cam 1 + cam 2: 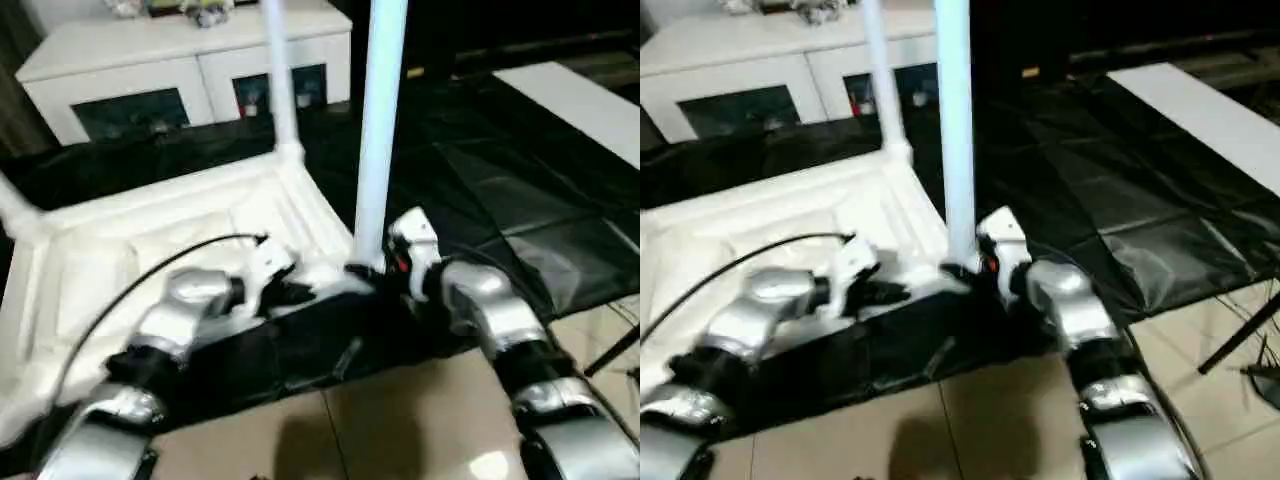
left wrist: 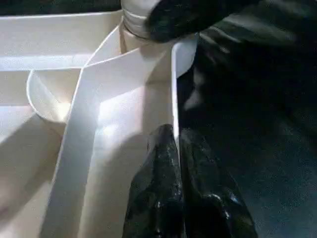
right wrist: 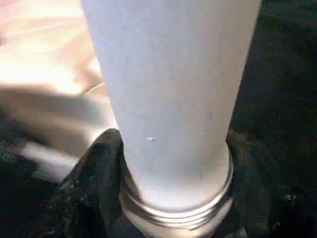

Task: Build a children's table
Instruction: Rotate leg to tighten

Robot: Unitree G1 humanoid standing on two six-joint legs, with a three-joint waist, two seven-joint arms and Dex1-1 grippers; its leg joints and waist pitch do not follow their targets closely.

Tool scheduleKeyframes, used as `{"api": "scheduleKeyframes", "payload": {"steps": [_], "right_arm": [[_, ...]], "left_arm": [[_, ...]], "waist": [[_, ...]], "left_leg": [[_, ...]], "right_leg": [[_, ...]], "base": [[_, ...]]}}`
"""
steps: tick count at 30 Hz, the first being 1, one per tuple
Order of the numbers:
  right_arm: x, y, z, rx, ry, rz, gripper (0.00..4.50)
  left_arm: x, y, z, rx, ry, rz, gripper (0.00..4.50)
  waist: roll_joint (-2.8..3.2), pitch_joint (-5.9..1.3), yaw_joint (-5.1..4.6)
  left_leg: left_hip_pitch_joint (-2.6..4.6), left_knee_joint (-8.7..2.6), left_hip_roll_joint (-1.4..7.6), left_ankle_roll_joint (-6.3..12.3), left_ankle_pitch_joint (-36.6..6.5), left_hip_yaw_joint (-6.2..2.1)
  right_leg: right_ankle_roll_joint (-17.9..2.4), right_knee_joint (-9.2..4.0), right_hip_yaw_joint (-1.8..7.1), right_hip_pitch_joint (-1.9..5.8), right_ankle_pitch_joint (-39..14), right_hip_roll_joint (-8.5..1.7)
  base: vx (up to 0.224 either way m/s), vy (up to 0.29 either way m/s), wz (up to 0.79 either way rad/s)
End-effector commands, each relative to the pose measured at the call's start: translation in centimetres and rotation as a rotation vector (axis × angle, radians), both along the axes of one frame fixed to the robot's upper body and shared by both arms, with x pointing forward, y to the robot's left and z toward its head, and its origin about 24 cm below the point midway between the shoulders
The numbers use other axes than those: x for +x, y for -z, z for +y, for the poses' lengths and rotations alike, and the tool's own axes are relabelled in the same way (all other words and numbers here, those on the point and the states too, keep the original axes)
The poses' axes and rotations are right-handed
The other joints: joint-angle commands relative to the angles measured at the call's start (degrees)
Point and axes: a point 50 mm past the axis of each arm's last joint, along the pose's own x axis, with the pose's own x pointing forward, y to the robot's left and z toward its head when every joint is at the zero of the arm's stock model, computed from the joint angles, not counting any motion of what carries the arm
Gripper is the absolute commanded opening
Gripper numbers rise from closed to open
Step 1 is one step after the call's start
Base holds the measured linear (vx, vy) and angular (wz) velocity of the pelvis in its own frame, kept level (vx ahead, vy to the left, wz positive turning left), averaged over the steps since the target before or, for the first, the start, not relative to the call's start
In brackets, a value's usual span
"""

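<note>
The white tabletop (image 1: pixel 150 240) lies upside down on the black-covered work table (image 1: pixel 480 180). A white leg (image 1: pixel 380 130) stands upright in its near right corner socket. My right gripper (image 1: pixel 375 272) is shut on the base of that leg (image 3: pixel 173 99), with a black finger (image 3: pixel 94 188) on each side just above its threaded end. A second leg (image 1: pixel 283 80) stands in the far corner, and a third (image 1: pixel 15 205) rises at the left. My left gripper (image 2: pixel 174 133) is shut on the tabletop's near rim (image 2: pixel 174 89), a little left of the held leg.
A white cabinet with dark glass doors (image 1: pixel 180 60) stands behind the work table. A flat white panel (image 1: pixel 590 100) lies at the far right. Tiled floor (image 1: pixel 400 420) is below the table's near edge, with a black stand foot (image 1: pixel 612 350) at the right. A black cable (image 1: pixel 130 280) arcs over my left forearm.
</note>
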Motion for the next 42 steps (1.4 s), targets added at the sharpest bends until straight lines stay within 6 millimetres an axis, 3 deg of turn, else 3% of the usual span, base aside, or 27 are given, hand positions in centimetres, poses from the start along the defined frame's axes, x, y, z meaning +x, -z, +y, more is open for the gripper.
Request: {"api": "scheduleKeyframes", "payload": {"steps": [1,2,4,7,9,10,11,13,15,18,19,21,22,23,24,26,29,34,37,42], "right_arm": [[0.4,1.5,0.1,0.025,0.242,0.107,2.66],[0.7,1.7,0.6,0.048,0.355,0.134,2.66],[0.8,1.8,0.7,0.057,0.408,0.146,2.65],[1.1,1.9,1.3,0.014,0.548,0.144,2.65],[1.4,1.6,1.8,-0.014,0.581,0.112,2.65],[1.5,1.3,2.3,0.000,0.566,0.110,2.65],[1.6,1.2,2.6,0.012,0.554,0.111,2.65],[1.8,0.6,3.5,0.073,0.479,0.095,2.65],[1.9,0.1,3.9,0.106,0.453,0.074,3.35],[2.2,-0.4,4.0,0.122,0.430,0.040,3.43],[2.2,-0.6,4.1,0.121,0.409,0.032,3.56],[2.3,-1.0,3.9,0.105,0.332,-0.005,3.69],[2.1,-1.1,3.7,0.063,0.212,-0.042,3.69],[2.1,-1.1,3.7,0.063,0.212,-0.042,3.69],[2.0,-1.1,3.7,0.051,0.174,-0.049,3.69],[1.3,-1.0,2.7,0.012,0.004,-0.073,3.69],[-0.1,-1.1,0.7,-0.031,-0.212,-0.104,3.69],[-1.4,-1.5,-1.7,-0.073,-0.384,-0.113,3.69],[-2.0,-1.9,-2.4,-0.079,-0.468,-0.104,3.69],[-2.6,-2.3,-2.6,-0.105,-0.568,-0.093,3.69]], "left_arm": [[1.4,-0.3,-1.0,0.009,-0.150,-0.034,0.00],[2.0,-0.6,-1.9,0.001,-0.224,-0.048,0.00],[2.3,-0.7,-2.2,-0.001,-0.251,-0.056,0.00],[2.8,-0.9,-3.8,-0.001,-0.310,-0.090,0.00],[3.0,-0.9,-4.8,-0.002,-0.326,-0.103,0.00],[3.0,-0.8,-5.3,-0.009,-0.320,-0.101,0.00],[2.9,-0.8,-5.5,-0.013,-0.314,-0.099,0.00],[2.8,-0.7,-5.6,-0.023,-0.299,-0.093,0.00],[2.8,-0.6,-5.4,-0.024,-0.292,-0.094,0.00],[2.8,-0.6,-4.8,-0.039,-0.266,-0.086,0.00],[2.7,-0.6,-4.7,-0.048,-0.243,-0.088,0.00],[2.3,-0.6,-4.3,-0.063,-0.174,-0.094,0.00],[1.7,-0.3,-3.6,-0.061,-0.094,-0.094,0.00],[1.7,-0.3,-3.6,-0.061,-0.094,-0.094,0.00],[1.5,-0.2,-3.4,-0.059,-0.071,-0.094,0.00],[0.6,0.2,-2.1,-0.064,0.021,-0.082,0.00],[-0.4,0.3,-0.2,-0.063,0.098,-0.050,0.00],[-1.4,-0.1,1.8,-0.080,0.168,-0.010,0.00],[-1.8,-0.5,2.6,-0.094,0.203,0.018,0.00],[-2.8,-0.9,2.5,-0.115,0.284,0.064,0.00]], "waist": [[-0.47,-3.77,-0.13],[-0.20,-3.78,-0.05],[-0.20,-3.86,-0.01],[-0.16,-4.03,0.12],[-0.26,-4.20,0.28],[-0.01,-4.25,0.41],[-0.29,-4.23,0.46],[-0.38,-4.24,0.57],[-0.44,-4.22,0.56],[-0.54,-4.11,0.47],[-0.57,-4.08,-0.05],[-0.58,-4.23,-0.17],[-0.51,-4.14,-0.09],[-0.54,-4.14,-0.16],[-0.40,-4.33,-0.11],[-0.32,-4.27,0.24],[-0.16,-4.42,1.07],[0.17,-4.15,1.71],[0.02,-3.98,1.61],[0.02,-4.00,1.63]], "left_leg": [[1.74,-4.97,1.27,-0.68,-18.35,-1.02],[1.72,-5.00,1.31,-0.64,-18.60,-1.05],[2.00,-4.96,1.17,-0.88,-18.69,-0.99],[1.69,-4.84,1.08,-0.13,-16.83,-1.01],[1.58,-4.67,0.89,0.76,-15.75,-0.96],[1.68,-4.64,0.95,1.35,-15.34,-0.97],[1.39,-4.60,0.86,2.07,-14.70,-1.01],[1.16,-4.55,0.88,3.61,-13.98,-0.98],[1.22,-4.51,0.97,4.47,-13.57,-0.96],[1.09,-4.60,1.00,5.13,-14.69,-1.02],[0.49,-4.73,0.90,4.98,-14.32,-1.26],[0.76,-4.57,0.99,5.17,-13.83,-1.17],[0.61,-4.52,1.03,5.78,-13.44,-1.19],[0.46,-4.46,1.04,6.05,-13.17,-1.11],[0.79,-4.22,1.20,6.63,-11.94,-0.93],[0.61,-4.00,1.29,7.72,-10.40,-0.82],[1.01,-3.71,1.73,8.92,-9.25,-0.55],[1.40,-4.20,2.04,6.83,-12.34,-0.57],[1.30,-4.45,1.98,5.28,-14.01,-0.60],[1.30,-4.41,1.99,5.16,-13.40,-0.58]], "right_leg": [[-13.45,-3.77,0.63,2.36,-13.09,-0.71],[-13.30,-3.85,0.64,2.31,-13.19,-0.79],[-13.22,-3.96,0.66,2.04,-12.62,-0.63],[-13.25,-3.84,0.55,2.25,-9.43,-0.76],[-13.38,-3.77,0.43,2.51,-7.79,-0.79],[-13.50,-3.79,0.41,2.45,-6.93,-0.80],[-13.67,-3.64,0.29,2.76,-5.97,-0.78],[-13.89,-3.57,0.19,2.97,-5.12,-0.96],[-14.04,-3.70,0.16,2.94,-5.61,-1.01],[-13.85,-3.83,0.13,3.00,-7.81,-1.10],[-13.54,-3.69,-0.02,3.48,-8.47,-1.20],[-13.75,-3.72,-0.03,3.23,-8.11,-1.13],[-14.43,-3.65,-0.17,3.38,-7.09,-1.05],[-14.65,-3.53,-0.20,3.48,-6.45,-1.02],[-15.42,-3.34,-0.15,3.22,-4.76,-1.04],[-16.13,-3.10,-0.34,3.46,-3.10,-1.01],[-16.73,-2.69,-0.31,3.18,-0.86,-0.82],[-16.23,-2.97,-0.17,2.93,-5.58,-0.79],[-15.81,-3.07,0.00,2.84,-7.86,-0.84],[-15.84,-2.99,0.10,2.71,-7.38,-0.84]], "base": [[0.000,0.000,0.00],[0.000,0.000,0.00],[0.000,0.000,0.00],[0.000,0.000,0.00],[0.000,0.000,0.00],[0.000,0.000,0.00],[0.000,0.000,0.00],[0.000,0.000,0.00],[0.000,0.000,0.00],[0.000,0.000,0.00],[0.000,0.000,0.00],[0.000,0.000,0.00],[0.000,0.000,0.00],[0.000,0.000,0.00],[0.000,0.000,0.00],[0.000,0.000,0.00],[0.000,0.000,0.00],[0.000,0.000,0.00],[0.000,0.000,0.00],[0.000,0.000,0.00]]}}
